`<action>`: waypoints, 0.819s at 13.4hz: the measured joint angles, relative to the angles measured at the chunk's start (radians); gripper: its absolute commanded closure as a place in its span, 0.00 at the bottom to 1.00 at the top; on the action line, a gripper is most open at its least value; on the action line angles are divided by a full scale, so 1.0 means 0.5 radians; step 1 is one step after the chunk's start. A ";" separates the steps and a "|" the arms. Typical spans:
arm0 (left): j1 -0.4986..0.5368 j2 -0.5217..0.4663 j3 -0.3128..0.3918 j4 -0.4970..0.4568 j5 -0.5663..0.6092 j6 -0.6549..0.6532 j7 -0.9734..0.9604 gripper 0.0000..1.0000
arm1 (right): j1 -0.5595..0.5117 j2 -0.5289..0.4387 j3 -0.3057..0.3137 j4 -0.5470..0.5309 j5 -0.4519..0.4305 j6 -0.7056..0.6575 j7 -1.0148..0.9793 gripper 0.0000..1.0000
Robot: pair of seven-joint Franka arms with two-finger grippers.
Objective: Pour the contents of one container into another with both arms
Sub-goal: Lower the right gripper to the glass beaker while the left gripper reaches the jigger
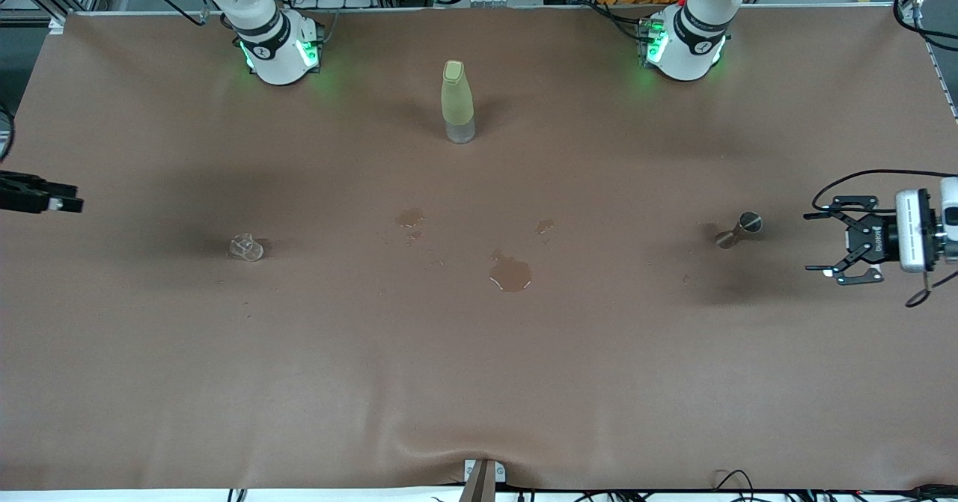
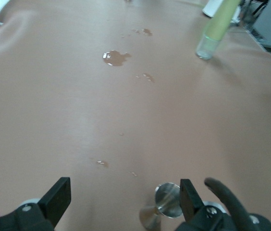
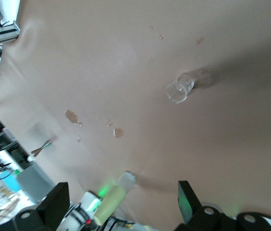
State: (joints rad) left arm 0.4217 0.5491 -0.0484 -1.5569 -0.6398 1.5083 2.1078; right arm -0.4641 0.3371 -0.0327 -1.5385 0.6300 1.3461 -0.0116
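- Clear cup (image 1: 246, 247), just one, sits on the brown table (image 1: 299, 375) toward the right arm's end.
- One metal jigger (image 1: 739, 230) toward the left arm's end, one yellow-green bottle (image 1: 456, 102), several puddles (image 1: 510, 273).
- Left gripper (image 1: 823, 242) beside the jigger, fingers spread, nothing held.
- Right gripper (image 3: 121, 204) at its table end, also wide open.

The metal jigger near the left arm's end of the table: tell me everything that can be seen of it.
The metal jigger is small and silvery, hourglass-shaped, two cones joined at a narrow waist, with a shiny round rim. It stands on the brown table cover, toward the left arm's end, apart from the spilled puddles. Its inside can partly be seen. Nothing touches it: the left hand hangs open just beside it, and in the left wrist view the jigger sits close to one finger.
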 measured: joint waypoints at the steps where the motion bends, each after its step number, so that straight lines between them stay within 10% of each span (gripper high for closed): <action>1: 0.032 0.044 0.001 -0.018 0.000 -0.034 0.087 0.00 | 0.005 0.012 -0.024 -0.059 0.052 0.000 0.000 0.00; 11: 0.203 0.484 -0.014 -0.075 -0.135 -0.108 0.587 0.00 | 0.260 0.205 -0.397 -0.528 0.450 0.001 -0.210 0.00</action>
State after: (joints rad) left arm 0.5233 0.7909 -0.0553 -1.5945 -0.7074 1.4545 2.4012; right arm -0.3343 0.4394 -0.2310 -1.8026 0.8550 1.3467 -0.1168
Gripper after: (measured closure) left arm 0.000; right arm 0.000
